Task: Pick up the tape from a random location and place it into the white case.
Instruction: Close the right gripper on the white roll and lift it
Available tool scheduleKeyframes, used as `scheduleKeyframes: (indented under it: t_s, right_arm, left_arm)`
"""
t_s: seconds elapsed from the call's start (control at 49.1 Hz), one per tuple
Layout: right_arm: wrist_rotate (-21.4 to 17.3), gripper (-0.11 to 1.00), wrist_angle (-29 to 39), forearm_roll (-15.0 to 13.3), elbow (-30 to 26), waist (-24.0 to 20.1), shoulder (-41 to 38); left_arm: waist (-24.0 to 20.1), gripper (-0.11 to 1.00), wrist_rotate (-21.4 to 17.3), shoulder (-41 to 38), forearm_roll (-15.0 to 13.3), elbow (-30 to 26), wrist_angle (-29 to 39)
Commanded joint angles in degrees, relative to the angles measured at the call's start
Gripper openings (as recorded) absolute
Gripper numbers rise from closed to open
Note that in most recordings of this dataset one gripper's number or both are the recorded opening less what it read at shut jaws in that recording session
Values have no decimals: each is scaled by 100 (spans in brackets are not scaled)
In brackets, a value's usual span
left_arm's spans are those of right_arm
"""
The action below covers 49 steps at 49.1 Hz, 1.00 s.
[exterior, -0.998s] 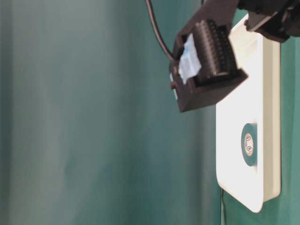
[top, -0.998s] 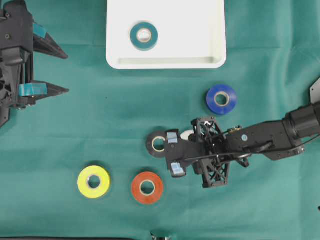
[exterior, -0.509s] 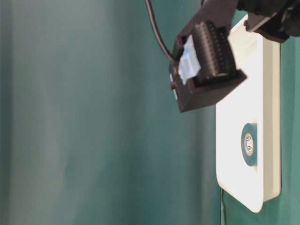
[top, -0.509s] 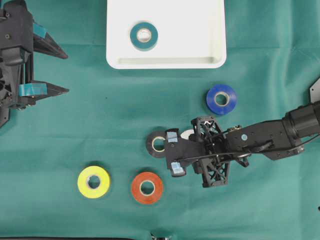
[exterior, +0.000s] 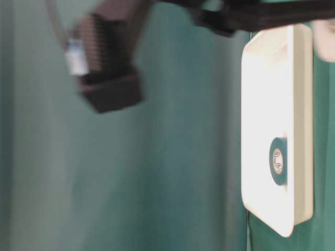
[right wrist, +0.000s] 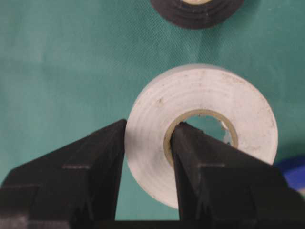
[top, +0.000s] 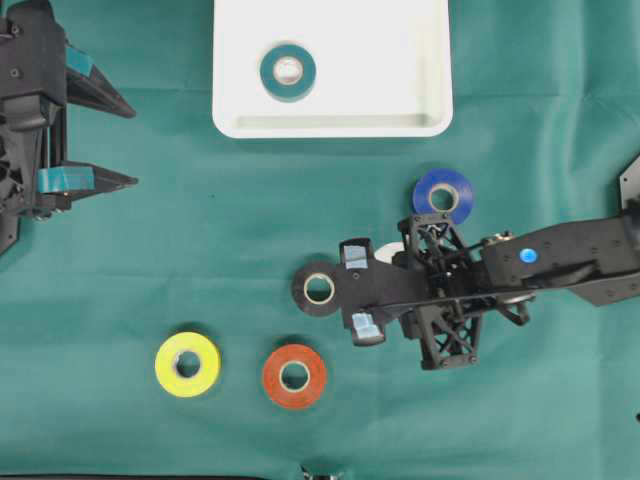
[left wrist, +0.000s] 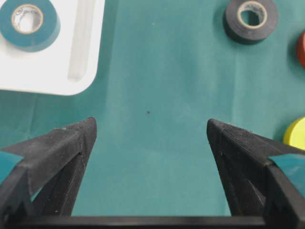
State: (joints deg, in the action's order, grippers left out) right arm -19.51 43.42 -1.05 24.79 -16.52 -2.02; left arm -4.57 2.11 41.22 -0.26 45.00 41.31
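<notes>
White tape (right wrist: pixel 200 138): clamped through its wall by right gripper (right wrist: pixel 147 143), one finger inside the core. Not yet delivered. White case (top: pixel 430 90): beyond the gripper, holding teal tape (top: pixel 288 70).

in the top view the right gripper (top: pixel 362 292) hides most of the white tape (top: pixel 391 250). in the low side view that arm is a dark blur. the left wrist view cuts off the red tape (left wrist: pixel 301 48) and yellow tape (left wrist: pixel 296 134).

Case: shallow white plastic tray (left wrist: pixel 71 71), top left, holding a teal tape roll (left wrist: pixel 27 21).
Cloth: black tape roll (left wrist: pixel 251 20), top right.
</notes>
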Motion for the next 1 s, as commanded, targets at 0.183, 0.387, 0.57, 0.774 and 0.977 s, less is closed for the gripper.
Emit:
scheduleKeyframes:
  t_s: [0.183, 0.387, 0.57, 0.774, 0.977]
  right_arm:
    - [0, 31, 993, -167, -633, -9, 519]
    - [0, 31, 1477, -229, -914, -9, 747]
    - [-9, 31, 1960, -299, -1222, 0, 940]
    - [-9, 31, 2496, -413, -1582, -9, 1028]
    - [-9, 31, 3015, -536, -1934, -9, 1063]
  left_arm:
    - [-18, 100, 9, 0, 9, -88, -35]
    - [-18, 100, 9, 0, 9, -88, -44]
    - [-18, 100, 9, -9, 0, -88, -44]
    - [-18, 100, 9, 0, 9, -88, -44]
    - [-18, 100, 9, 0, 9, -88, -44]
